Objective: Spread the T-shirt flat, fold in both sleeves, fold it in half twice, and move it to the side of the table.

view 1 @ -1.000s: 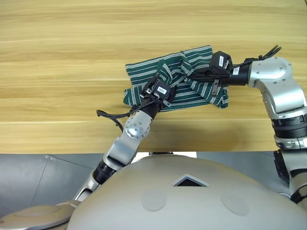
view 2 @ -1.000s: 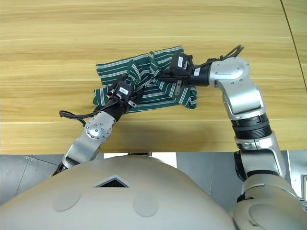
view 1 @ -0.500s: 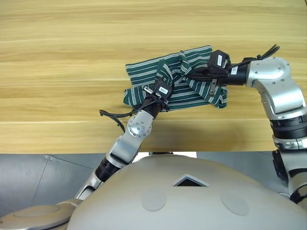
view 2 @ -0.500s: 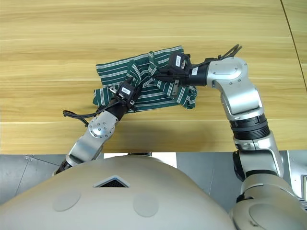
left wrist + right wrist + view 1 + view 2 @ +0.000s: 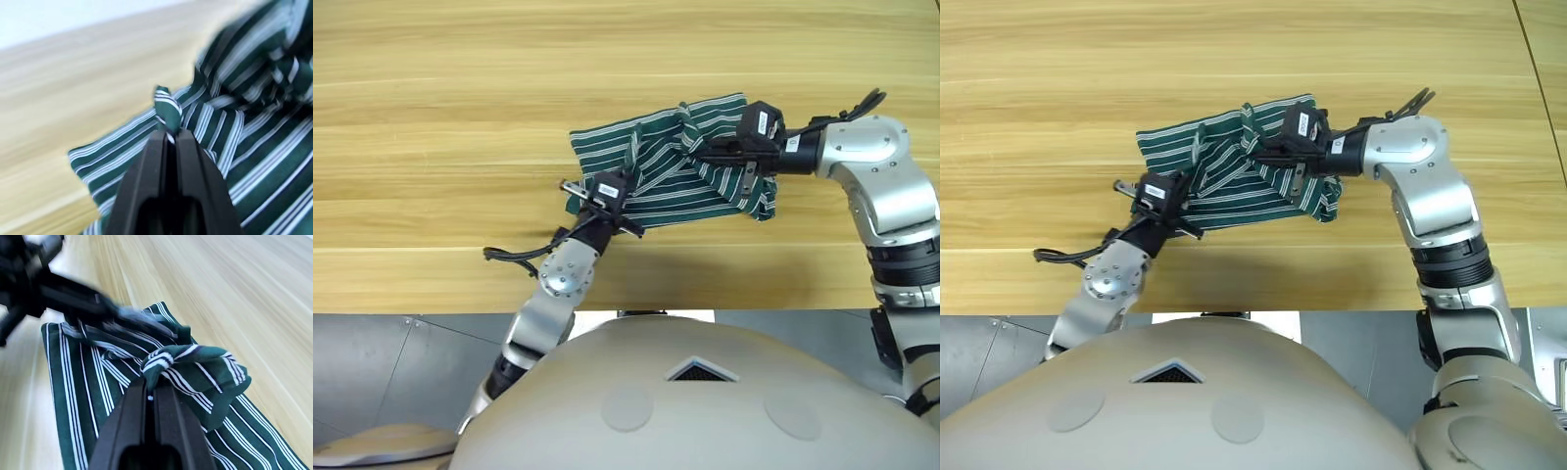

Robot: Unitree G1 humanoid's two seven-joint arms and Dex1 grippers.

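Note:
A dark green T-shirt (image 5: 680, 191) with white stripes lies crumpled on the wooden table (image 5: 450, 108), near its front edge. My left gripper (image 5: 618, 180) is at the shirt's near left part, shut on a small raised fold of cloth (image 5: 165, 105). The fold shows pinched between its black fingers (image 5: 146, 166). My right gripper (image 5: 698, 152) reaches in from the right over the shirt's middle. It is shut on a bunched fold (image 5: 188, 364) held a little above the rest of the T-shirt (image 5: 73, 372). The left gripper (image 5: 46, 279) shows dark and blurred beyond it.
The table's front edge (image 5: 431, 313) runs just below the shirt, with grey floor beyond it. Bare wood spreads to the left, behind and to the far right of the shirt. A black cable (image 5: 514, 253) loops beside my left forearm.
My left gripper has moved left and slightly toward the front edge and has just shut on a pinch of cloth. The right gripper has stayed almost in place.

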